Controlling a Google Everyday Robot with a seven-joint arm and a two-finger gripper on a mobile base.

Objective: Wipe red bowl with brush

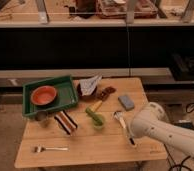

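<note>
Roughly at the table's [85,150] right front was the brush [123,127], held in the gripper and lifted off the wood. Its small round head pointed toward the table's middle and its black end toward the near right edge. Long axis ran diagonal, far-left to near-right.

The gripper [139,129] sat at the leading end of the white arm [162,131], at the brush's handle and low over the table. Open or closed: closed. Contact with the handle: yes, holding it.

Judgement: the brush was already in the gripper's grasp, with the jaws set across that diagonal.

The red bowl [43,95] sat upright in the green tray [65,82] at the far left corner, well apart from the brush. The carry would run leftward and away across the table.

Between them, the green cup [98,122] and the yellow-green utensil [94,107] stood just left of the brush head. Farther out were a striped packet [66,122] and a fork [51,148] at the near left.
</note>
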